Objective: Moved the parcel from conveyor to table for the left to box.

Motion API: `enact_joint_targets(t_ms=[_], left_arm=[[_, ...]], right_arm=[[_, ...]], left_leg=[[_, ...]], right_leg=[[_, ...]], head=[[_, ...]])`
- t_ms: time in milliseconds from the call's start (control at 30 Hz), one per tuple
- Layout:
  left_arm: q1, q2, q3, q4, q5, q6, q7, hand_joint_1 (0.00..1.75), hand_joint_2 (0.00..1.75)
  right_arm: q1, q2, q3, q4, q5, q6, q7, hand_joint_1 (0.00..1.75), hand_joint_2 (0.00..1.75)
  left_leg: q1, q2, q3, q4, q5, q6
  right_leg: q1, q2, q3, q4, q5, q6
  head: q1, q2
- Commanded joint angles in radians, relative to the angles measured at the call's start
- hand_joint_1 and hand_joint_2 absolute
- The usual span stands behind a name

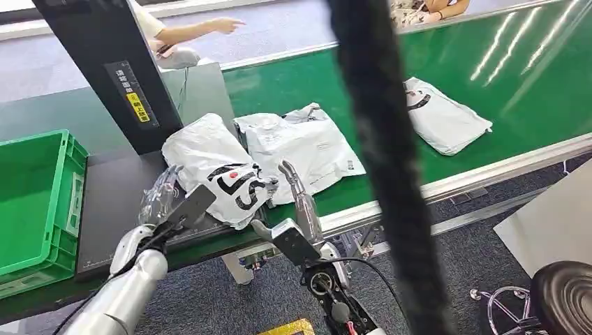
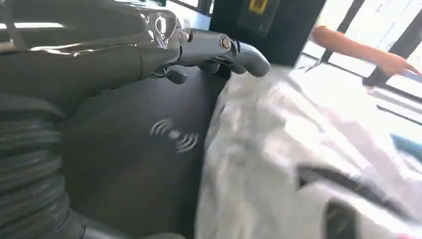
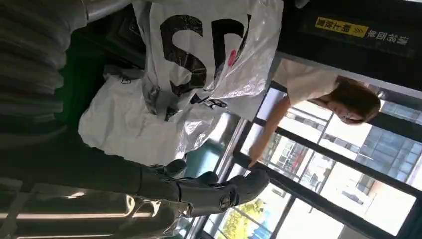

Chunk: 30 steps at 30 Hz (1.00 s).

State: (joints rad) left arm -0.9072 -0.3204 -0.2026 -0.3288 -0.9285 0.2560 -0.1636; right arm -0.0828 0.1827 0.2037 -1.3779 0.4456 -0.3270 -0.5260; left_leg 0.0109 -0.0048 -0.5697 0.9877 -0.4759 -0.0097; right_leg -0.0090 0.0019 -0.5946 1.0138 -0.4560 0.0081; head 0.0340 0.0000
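A white parcel (image 1: 220, 167) with black letters lies on the black table (image 1: 112, 209), its right end over the edge of the green conveyor (image 1: 335, 77). My left hand (image 1: 162, 195) is open at the parcel's left side, fingers spread close against it. In the left wrist view a grey finger (image 2: 234, 50) reaches over the table's wireless mark (image 2: 174, 134) beside the parcel (image 2: 298, 164). My right hand (image 1: 297, 199) stands open just right of the parcel, fingers straight and apart from it. The right wrist view shows its fingers (image 3: 214, 191) empty, with the lettered parcel (image 3: 199, 45) beyond.
A second white parcel (image 1: 307, 143) lies on the belt touching the first, and a third parcel (image 1: 447, 115) lies farther right. A green crate (image 1: 35, 202) stands left of the table, a black scanner post (image 1: 112, 70) behind it. A person's arm (image 1: 202, 28) reaches across the back. A black cable (image 1: 384, 139) hangs close in front.
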Motion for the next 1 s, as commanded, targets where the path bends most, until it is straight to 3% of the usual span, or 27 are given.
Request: enact_joint_targets(t_ms=[33, 200, 267, 367, 467, 600, 767, 1000], left_arm=[[-0.195, -0.029, 0.086, 0.019, -0.023, -0.059, 0.017, 0.00, 1.75], [-0.214, -0.029, 0.033, 0.019, 0.037, -0.072, 0.032, 0.00, 1.75], [-0.209, -0.027, 0.042, 0.034, 0.040, -0.067, 0.030, 0.00, 1.75], [-0.186, -0.014, 0.068, 0.040, 0.038, -0.062, 0.015, 0.00, 1.75], [-0.154, 0.000, 0.096, 0.040, 0.037, -0.050, -0.003, 0.00, 1.75], [-0.119, 0.019, 0.121, 0.037, 0.032, -0.036, -0.028, 0.00, 1.75], [-0.088, 0.042, 0.157, 0.028, 0.029, -0.014, -0.032, 0.00, 1.75], [-0.073, 0.068, 0.181, 0.029, 0.018, -0.009, -0.015, 0.00, 1.75]], right_arm=[[-0.059, 0.020, 0.015, 0.175, -0.037, 0.025, -0.025, 0.00, 1.75], [-0.038, 0.012, 0.013, 0.157, -0.049, -0.047, -0.057, 0.00, 1.75], [-0.009, 0.003, -0.008, 0.094, -0.018, -0.138, -0.054, 0.00, 1.75], [0.030, -0.028, -0.056, 0.004, 0.036, -0.188, -0.002, 0.00, 1.75], [0.064, -0.057, -0.136, -0.053, 0.082, -0.162, 0.053, 0.00, 1.75], [0.116, -0.062, -0.213, -0.087, 0.088, -0.108, 0.049, 0.00, 1.75], [0.186, -0.061, -0.241, -0.142, 0.078, -0.091, 0.038, 0.00, 1.75], [0.196, -0.053, -0.225, -0.150, 0.084, -0.071, 0.042, 0.00, 1.75]], left_leg=[[0.001, 0.001, -0.002, 0.002, 0.000, 0.000], [0.001, 0.001, 0.000, 0.000, 0.000, 0.000], [0.000, 0.000, 0.000, 0.000, 0.000, 0.000], [0.000, 0.000, 0.001, 0.000, 0.000, 0.000], [-0.001, -0.001, 0.001, -0.001, 0.000, 0.001], [-0.001, 0.000, 0.003, -0.002, 0.000, 0.001], [-0.001, 0.000, 0.002, -0.001, 0.000, 0.000], [0.000, 0.001, 0.002, -0.001, 0.000, 0.001]], right_leg=[[0.001, 0.000, -0.001, 0.000, 0.000, 0.000], [0.001, 0.000, 0.001, -0.001, 0.000, 0.000], [0.000, 0.000, 0.000, 0.000, 0.000, 0.000], [0.000, -0.001, 0.000, -0.001, 0.000, 0.000], [-0.001, -0.001, 0.001, -0.001, 0.000, 0.000], [-0.001, -0.001, 0.003, -0.003, 0.000, 0.000], [-0.001, -0.001, 0.002, -0.001, 0.000, 0.000], [0.000, 0.000, 0.001, -0.001, 0.000, 0.000]], head=[[0.000, 0.000], [0.000, 0.000], [0.000, 0.000], [0.000, 0.000], [0.000, 0.000], [0.000, 0.000], [0.000, 0.000], [0.000, 0.000]])
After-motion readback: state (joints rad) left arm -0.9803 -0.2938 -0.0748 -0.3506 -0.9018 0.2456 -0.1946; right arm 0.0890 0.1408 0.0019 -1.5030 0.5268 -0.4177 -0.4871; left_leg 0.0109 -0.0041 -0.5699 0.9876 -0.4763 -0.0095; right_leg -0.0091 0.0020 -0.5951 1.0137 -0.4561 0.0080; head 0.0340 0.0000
